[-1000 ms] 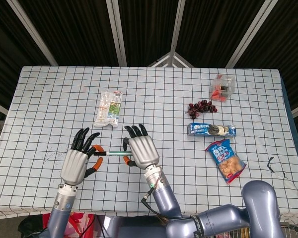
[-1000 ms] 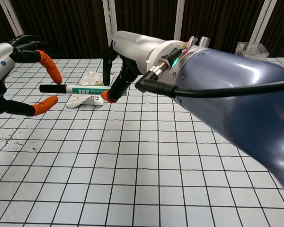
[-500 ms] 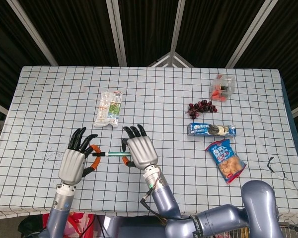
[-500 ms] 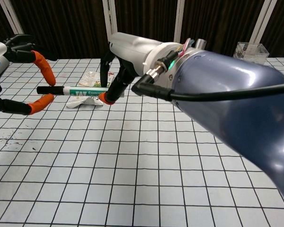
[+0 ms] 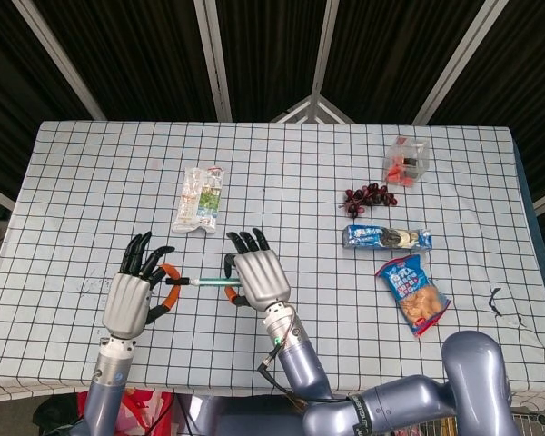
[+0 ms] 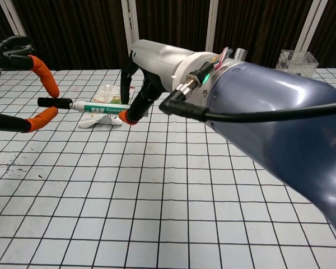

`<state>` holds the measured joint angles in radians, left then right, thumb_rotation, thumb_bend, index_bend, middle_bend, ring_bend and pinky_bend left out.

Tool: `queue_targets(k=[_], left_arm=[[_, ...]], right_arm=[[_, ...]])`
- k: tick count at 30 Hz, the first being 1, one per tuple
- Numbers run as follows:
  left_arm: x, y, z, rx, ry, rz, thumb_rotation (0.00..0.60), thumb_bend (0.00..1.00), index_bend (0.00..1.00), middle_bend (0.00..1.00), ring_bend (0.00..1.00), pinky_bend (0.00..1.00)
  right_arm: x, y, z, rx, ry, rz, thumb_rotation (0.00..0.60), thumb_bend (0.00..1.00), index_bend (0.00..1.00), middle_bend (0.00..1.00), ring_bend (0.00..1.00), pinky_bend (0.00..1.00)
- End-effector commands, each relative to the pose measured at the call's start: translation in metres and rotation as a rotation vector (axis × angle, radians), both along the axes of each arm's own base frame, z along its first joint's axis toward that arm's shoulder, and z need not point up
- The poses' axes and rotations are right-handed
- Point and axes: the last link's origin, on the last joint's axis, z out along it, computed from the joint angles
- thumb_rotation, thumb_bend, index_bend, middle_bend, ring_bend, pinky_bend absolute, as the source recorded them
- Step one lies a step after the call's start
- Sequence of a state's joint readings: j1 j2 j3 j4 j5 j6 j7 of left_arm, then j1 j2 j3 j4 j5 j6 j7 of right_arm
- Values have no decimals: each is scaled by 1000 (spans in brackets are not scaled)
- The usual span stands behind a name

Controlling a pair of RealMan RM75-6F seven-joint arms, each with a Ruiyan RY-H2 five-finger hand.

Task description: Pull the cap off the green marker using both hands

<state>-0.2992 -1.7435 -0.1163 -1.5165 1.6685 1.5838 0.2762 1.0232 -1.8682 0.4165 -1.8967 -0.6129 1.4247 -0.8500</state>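
Observation:
The green marker (image 5: 200,282) hangs level above the tablecloth between my two hands. My right hand (image 5: 257,277) grips its green-and-white barrel (image 6: 98,106) at the right end, with an orange-tipped thumb under it. The black cap (image 6: 53,102) points left. My left hand (image 5: 132,295) sits around the cap. Its orange fingertips (image 6: 43,81) are closed on the cap from above and below, pinching it. In the chest view my right arm (image 6: 257,101) fills the right side.
A clear plastic packet (image 5: 201,197) lies behind the marker. Dark grapes (image 5: 370,194), a cookie pack (image 5: 388,238), a blue snack bag (image 5: 413,292) and a clear box (image 5: 407,159) lie at the right. The table's near edge is just below the hands.
My left hand has drifted a little to the left, its fingers closed on the cap. The marker has shifted slightly left with the right hand's grip unchanged.

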Motion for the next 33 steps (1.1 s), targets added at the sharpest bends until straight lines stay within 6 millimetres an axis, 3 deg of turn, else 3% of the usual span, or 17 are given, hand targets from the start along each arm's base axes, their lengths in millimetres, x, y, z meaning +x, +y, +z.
queue_targets(k=[1,9,18,24,26,28,31,33], left_arm=[[-5,-3,4,7,-13,9,600,521,570,253,0,28],[-35,-13,14,17,-40,68,600,521,571,250,0,28],[-75,-9,14,22,-50,125,600,516,558,236,0,28],[-81,3,5,-16,-75,136,600,510,493,207,0,28],[-80,4,0,-34,-67,135,600,496,410,156,0,27],[-79,5,-6,-60,-44,138,600,488,286,92,0,16],[-77,3,-13,-108,-19,142,600,485,81,10,0,0],[-74,2,-12,-123,-10,136,600,485,14,0,0,0]], right_arm=[[-3,-1,0,1,-1,-7,600,510,858,146,116,0],[-22,-8,0,3,-7,-51,600,509,858,146,116,0],[-73,-24,-14,17,25,-141,600,509,858,146,116,0],[-101,-33,-25,29,33,-187,600,510,841,146,116,0],[-107,-34,-28,42,31,-197,600,510,734,145,112,0],[-113,-35,-33,59,35,-205,600,491,556,144,103,0],[-118,-36,-37,77,43,-214,600,330,250,125,88,0],[-119,-36,-38,80,41,-223,600,279,142,106,84,0]])
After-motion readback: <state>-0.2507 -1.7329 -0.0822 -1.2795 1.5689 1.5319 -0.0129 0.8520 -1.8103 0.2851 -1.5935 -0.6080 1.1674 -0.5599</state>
